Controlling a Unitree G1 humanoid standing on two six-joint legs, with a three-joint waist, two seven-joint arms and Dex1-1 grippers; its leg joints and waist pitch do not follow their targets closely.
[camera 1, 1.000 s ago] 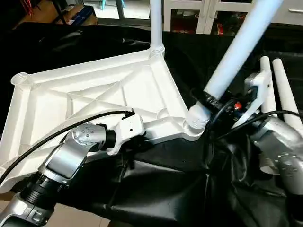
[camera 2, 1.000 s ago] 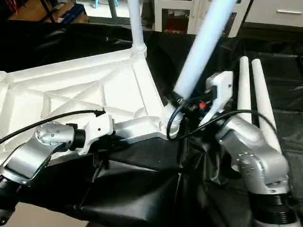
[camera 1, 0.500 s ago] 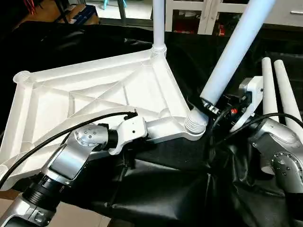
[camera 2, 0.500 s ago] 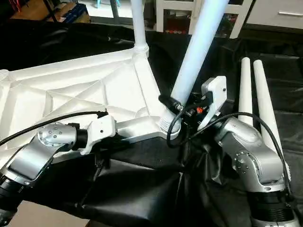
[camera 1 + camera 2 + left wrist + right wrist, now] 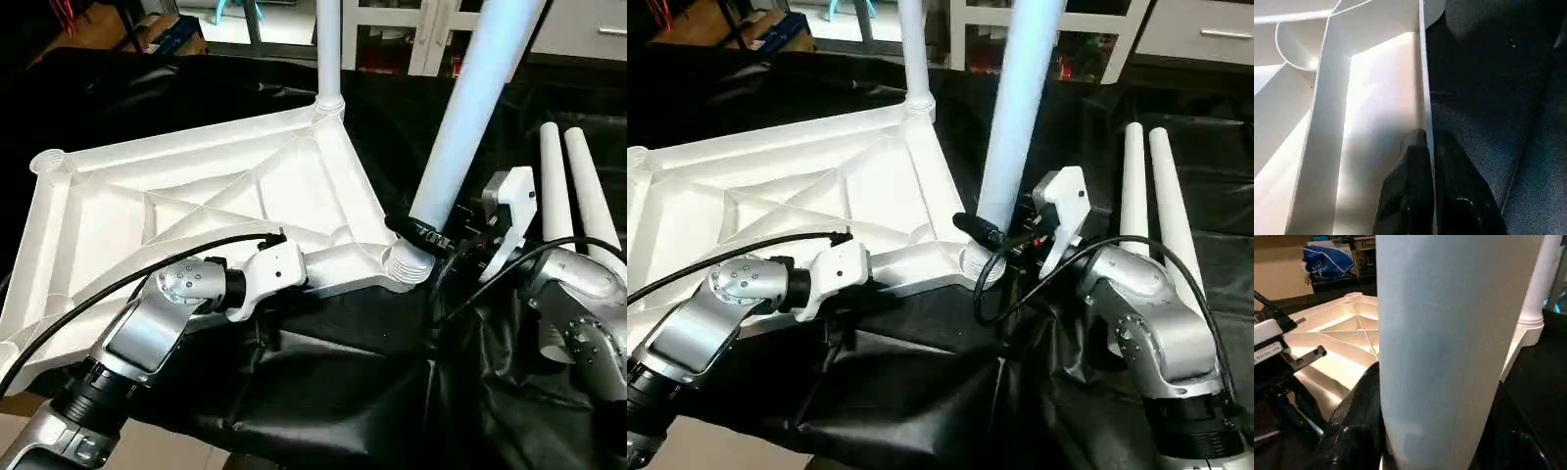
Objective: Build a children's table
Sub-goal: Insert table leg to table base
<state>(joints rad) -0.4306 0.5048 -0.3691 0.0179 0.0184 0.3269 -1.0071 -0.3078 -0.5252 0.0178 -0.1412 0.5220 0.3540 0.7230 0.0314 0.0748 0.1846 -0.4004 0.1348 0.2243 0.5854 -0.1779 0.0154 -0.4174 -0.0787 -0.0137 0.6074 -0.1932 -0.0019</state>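
The children's table's white tabletop [image 5: 225, 186] lies upside down, ribs up, on the black cloth. One white leg [image 5: 328, 49] stands in the far corner socket. My right gripper [image 5: 423, 233] is shut on a second leg [image 5: 465, 108] just above its lower end. That end sits at the near right corner socket [image 5: 405, 266], and the leg leans slightly to the right. In the right wrist view this leg [image 5: 1449, 333] stands between the black fingers [image 5: 1359, 416]. My left gripper [image 5: 1427, 142] is shut on the tabletop's thin near rim [image 5: 1423, 73], one finger on each side.
Two more white legs [image 5: 573, 181] lie side by side on the black cloth to the right, behind my right forearm [image 5: 578, 313]. The draped work table's near edge [image 5: 196, 431] runs below my left arm. White cabinets [image 5: 411, 29] and floor clutter stand beyond the far side.
My right gripper has swung the held leg from a strong rightward lean to nearly upright, its lower end staying at the near right socket. The left gripper has kept its grip on the rim.
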